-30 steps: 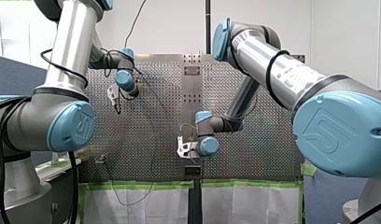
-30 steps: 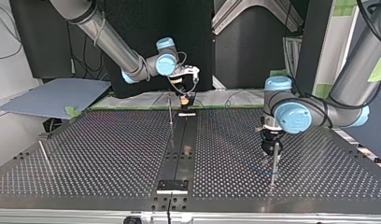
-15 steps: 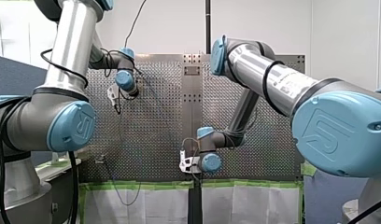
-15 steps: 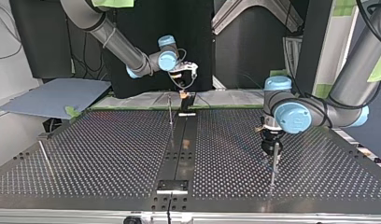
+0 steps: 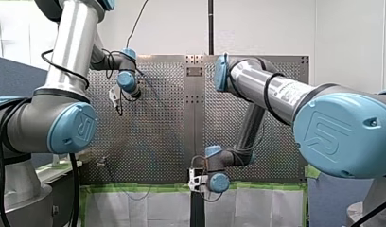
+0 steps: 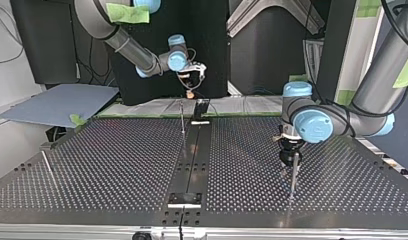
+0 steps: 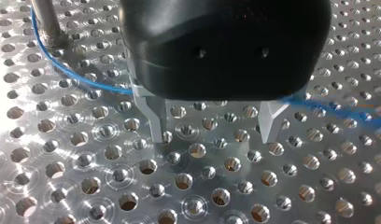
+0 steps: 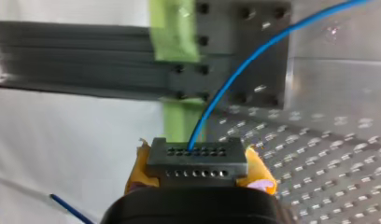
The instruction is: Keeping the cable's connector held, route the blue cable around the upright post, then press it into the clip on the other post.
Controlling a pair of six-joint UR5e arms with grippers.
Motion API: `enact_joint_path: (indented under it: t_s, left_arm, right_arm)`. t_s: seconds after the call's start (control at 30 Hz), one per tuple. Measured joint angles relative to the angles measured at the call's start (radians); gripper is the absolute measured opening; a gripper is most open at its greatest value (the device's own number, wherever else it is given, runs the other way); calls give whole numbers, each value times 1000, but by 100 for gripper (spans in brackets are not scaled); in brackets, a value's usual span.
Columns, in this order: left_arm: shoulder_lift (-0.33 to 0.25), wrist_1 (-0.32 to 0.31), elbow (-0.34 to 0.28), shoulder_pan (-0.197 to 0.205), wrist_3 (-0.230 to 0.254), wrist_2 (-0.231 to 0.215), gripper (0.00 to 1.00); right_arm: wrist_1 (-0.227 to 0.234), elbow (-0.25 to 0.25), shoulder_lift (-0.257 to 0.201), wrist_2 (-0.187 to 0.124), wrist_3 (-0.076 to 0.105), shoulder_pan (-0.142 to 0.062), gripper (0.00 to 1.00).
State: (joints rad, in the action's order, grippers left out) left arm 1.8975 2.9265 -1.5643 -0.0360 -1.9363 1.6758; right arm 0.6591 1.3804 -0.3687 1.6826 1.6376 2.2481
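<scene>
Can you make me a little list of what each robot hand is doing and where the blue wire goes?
Right gripper: shut, yellow pads clamping the dark grey connector block, near the edge of the perforated metal table.
Left gripper: open, metal fingers holding nothing, low over the table.
Blue cable: leaves the connector's top row of holes, and in the left wrist view curves beside the base of the thin upright metal post, then runs under the left gripper.

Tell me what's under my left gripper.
Only bare perforated table shows between the open fingers of the left gripper. The blue cable passes behind its black body, which hides that stretch.
</scene>
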Motion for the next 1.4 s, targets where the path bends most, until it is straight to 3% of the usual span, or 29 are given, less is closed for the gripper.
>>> enact_joint_path:
  t_s: [0.33,0.5,0.7,0.87,1.13,1.4]
  left_arm:
    - [0,3,0,-4,0,1,96]
    - [0,5,0,-5,0,1,96]
    - [-1,6,0,-6,0,1,96]
    - [0,8,0,-6,0,2,96]
    - [0,10,0,-6,1,14,96]
    - [0,21,0,-6,-10,17,96]
  right_arm:
    - [75,51,75,-3,26,-33,0]
    - [85,58,79,-2,26,-41,0]
    - [94,82,74,0,11,-49,0]
    - [119,115,50,-1,6,-57,0]
    - [183,180,-14,3,40,-80,0]
    - [256,254,-87,14,42,-87,0]
